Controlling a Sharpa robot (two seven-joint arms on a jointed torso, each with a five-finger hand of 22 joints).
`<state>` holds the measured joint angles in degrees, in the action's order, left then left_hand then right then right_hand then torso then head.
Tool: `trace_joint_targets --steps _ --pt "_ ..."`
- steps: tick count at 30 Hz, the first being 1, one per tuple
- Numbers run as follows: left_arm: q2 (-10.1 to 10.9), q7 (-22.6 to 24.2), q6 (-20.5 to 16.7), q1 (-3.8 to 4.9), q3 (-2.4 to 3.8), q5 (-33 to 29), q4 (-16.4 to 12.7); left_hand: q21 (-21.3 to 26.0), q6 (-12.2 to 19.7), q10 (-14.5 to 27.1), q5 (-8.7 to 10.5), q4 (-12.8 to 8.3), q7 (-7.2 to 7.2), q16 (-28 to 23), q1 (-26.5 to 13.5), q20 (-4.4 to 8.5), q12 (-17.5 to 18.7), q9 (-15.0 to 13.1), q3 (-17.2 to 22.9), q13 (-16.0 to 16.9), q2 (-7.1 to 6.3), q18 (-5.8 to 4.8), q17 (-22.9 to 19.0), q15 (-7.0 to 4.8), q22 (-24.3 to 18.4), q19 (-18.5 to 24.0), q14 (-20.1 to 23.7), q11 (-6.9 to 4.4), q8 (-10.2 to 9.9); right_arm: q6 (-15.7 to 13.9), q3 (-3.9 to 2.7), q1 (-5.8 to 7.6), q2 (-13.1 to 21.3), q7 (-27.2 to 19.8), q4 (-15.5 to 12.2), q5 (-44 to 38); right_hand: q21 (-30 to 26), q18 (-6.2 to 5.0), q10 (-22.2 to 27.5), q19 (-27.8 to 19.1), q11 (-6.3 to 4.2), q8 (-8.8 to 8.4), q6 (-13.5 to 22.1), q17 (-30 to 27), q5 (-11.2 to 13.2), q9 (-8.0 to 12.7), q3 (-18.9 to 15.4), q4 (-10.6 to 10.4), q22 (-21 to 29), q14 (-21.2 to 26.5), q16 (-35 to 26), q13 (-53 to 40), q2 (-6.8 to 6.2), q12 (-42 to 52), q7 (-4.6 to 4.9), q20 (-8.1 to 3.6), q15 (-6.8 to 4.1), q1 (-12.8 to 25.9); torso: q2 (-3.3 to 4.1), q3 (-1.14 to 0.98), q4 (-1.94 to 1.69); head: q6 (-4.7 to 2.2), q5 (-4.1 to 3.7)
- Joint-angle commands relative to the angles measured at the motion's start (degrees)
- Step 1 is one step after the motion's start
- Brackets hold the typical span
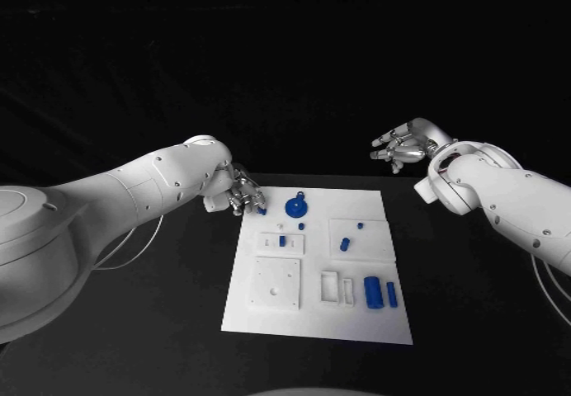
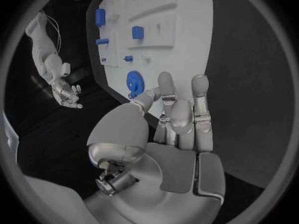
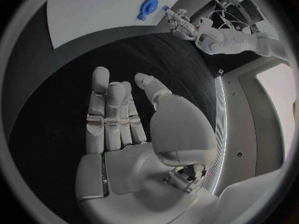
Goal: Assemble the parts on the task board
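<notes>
The white task board [image 1: 271,318] lies in the middle of the black table. A blue gear [image 1: 296,203] sits near its far edge, with small blue parts [image 1: 282,241] [image 1: 345,244] in front of it and two blue cylinders [image 1: 372,291] at the near right. My left hand [image 1: 244,195] hovers at the board's far left corner, fingers closed on a small blue part. In the left wrist view the fingertips [image 2: 166,79] lie close to the gear [image 2: 135,82]. A blue sliver by the thumb is partly hidden. My right hand [image 1: 404,142] is raised beyond the far right corner, open and empty.
White raised blocks and recessed frames [image 1: 276,283] stand on the board's near half. Bare black tabletop [image 1: 143,330] surrounds the board on all sides. The right wrist view shows my right hand [image 3: 124,124] against black cloth, away from the board [image 3: 93,10].
</notes>
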<state>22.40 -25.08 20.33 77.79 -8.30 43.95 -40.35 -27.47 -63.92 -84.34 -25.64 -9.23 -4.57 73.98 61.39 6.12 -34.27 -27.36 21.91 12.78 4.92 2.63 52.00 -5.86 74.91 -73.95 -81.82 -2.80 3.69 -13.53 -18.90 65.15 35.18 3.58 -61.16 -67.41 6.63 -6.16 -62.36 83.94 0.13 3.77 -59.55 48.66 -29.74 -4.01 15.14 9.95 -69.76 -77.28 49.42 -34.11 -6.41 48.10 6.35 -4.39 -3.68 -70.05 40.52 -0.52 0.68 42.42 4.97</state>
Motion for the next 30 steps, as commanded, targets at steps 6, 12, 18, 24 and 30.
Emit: trace_joint_targets --steps 6,12,18,24,30 --pt "3.9 -1.5 -5.2 0.64 0.12 -5.7 -7.0 -0.7 -4.8 -2.4 -2.65 -3.2 3.67 0.6 -1.3 -0.43 -2.3 -9.2 3.1 -2.0 -0.82 1.73 1.9 0.02 1.1 -0.7 -1.0 -0.82 0.1 0.7 -0.03 0.01 0.7 -0.1 0.5 0.9 -0.2 0.04 -0.1 1.6 0.02 -0.19 0.2 -0.1 0.0 0.1 0.3 -0.1 0.0 0.4 -0.3 0.1 -0.09 -0.3 0.19 -0.23 0.12 0.5 -0.19 -0.11 -0.52 -0.35 0.15" --pt "9.2 -2.1 -9.8 1.23 0.13 -8.3 -16.3 -1.4 -5.4 -2.5 -3.69 -3.2 3.90 1.2 -1.3 -0.95 -4.1 -9.6 2.9 -3.7 -1.67 2.27 3.0 0.05 1.1 -0.7 -1.3 -0.91 0.2 0.7 -0.02 0.01 1.3 0.0 0.9 1.3 -0.2 0.04 -0.1 1.6 0.02 -0.19 0.2 -0.1 0.0 0.1 0.3 -0.1 0.0 0.4 -0.3 0.1 -0.09 -0.3 0.19 -0.23 0.12 0.5 -0.37 -0.08 -0.69 0.14 0.10" --pt "13.5 -2.2 -13.7 1.35 -0.01 -8.9 -23.5 -2.0 -6.1 -2.5 -3.55 -2.9 4.16 1.7 -1.1 -1.29 -5.5 -10.4 2.4 -5.1 -2.26 2.60 3.6 0.03 1.0 -0.6 -1.4 -1.06 0.2 0.7 -0.02 0.00 1.9 0.1 0.5 1.4 -0.2 0.04 -0.1 1.7 0.00 -0.19 0.2 -0.1 -0.1 0.0 0.3 -0.1 0.0 0.4 -0.3 0.1 -0.08 -0.2 0.17 -0.24 0.10 0.4 -0.49 -0.12 -0.93 0.28 0.38" --pt "16.2 -1.6 -18.4 1.36 -0.46 -6.9 -28.5 -2.4 -6.3 -2.5 -3.46 -2.7 4.27 2.1 -1.0 -1.69 -6.2 -11.2 2.3 -6.1 -2.58 2.99 3.8 0.04 1.0 -0.5 -1.4 -1.10 0.2 0.7 -0.02 -0.07 2.1 0.2 0.1 1.4 -0.2 0.04 -0.1 1.7 0.01 -0.19 0.2 -0.1 0.0 0.0 0.3 -0.1 0.0 0.4 -0.3 0.1 -0.03 -0.2 0.19 -0.24 0.11 0.5 -0.78 -0.11 -1.19 0.63 0.18" --pt "18.1 -1.2 -24.4 1.33 -2.82 -3.0 -33.3 -2.7 -6.5 -2.5 -3.34 -2.6 4.34 2.3 -0.9 -1.98 -6.6 -11.4 2.3 -6.5 -2.70 3.31 3.8 0.05 1.0 -0.7 -1.5 -1.13 0.3 0.6 -0.02 -0.25 2.5 0.2 -0.7 1.4 -0.2 0.04 -0.2 1.7 -0.01 -0.18 0.2 -0.1 -0.1 0.0 0.3 -0.2 0.0 0.3 -0.3 0.1 -0.05 -0.2 0.17 -0.24 0.11 0.6 -0.92 -0.20 -1.38 1.04 0.34"
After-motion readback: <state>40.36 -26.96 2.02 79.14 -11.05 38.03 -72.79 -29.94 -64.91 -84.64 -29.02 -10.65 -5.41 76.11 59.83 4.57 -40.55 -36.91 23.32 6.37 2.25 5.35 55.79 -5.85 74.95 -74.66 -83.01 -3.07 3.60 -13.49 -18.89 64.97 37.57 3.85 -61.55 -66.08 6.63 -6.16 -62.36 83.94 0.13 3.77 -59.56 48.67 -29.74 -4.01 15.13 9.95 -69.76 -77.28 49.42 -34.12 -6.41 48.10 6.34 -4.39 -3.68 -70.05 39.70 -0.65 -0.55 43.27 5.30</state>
